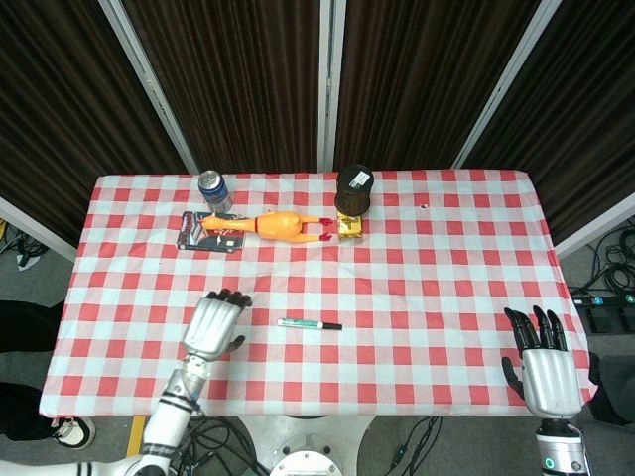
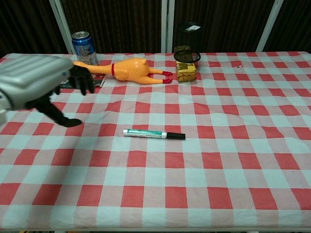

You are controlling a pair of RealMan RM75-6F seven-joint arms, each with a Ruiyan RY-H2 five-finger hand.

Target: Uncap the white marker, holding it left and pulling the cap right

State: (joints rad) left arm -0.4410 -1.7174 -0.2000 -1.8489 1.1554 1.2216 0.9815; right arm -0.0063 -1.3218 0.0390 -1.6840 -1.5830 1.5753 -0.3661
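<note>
left hand (image 1: 213, 325): ours, over the cloth just left of the marker, palm down, fingers apart and loosely curled, holding nothing. chest view shows it big at the left edge, thumb hanging toward the cloth.
marker (image 1: 310, 323): flat on the table (image 1: 446, 258) near the middle, nothing touching it. white barrel with a green band on the left, black cap (image 2: 176, 136) on the right.
axis: long axis runs left-right, close to parallel with the near table edge. barrel end faces our left hand, cap end faces our right. that suits the task split as is.
right hand (image 1: 543, 365): at the near right corner of the table, fingers spread and pointing away from us, empty. well apart from the cap.
nearer hand: left, by a lot. we judge the barrel grasp comes first, the right has most of the half-table to cross.
step: approach, no contact yet, cap still on.
next move: we'd say left hand goes right and down onto the barrel, leaving the cap end free for the right.
risk: marker is round and loose on cloth, a nudge from the fingers could roll it.
rest: can (image 1: 213, 188), rubber chicken (image 1: 278, 225), black cup (image 1: 353, 190) along the far side, all well apart from the marker.
</note>
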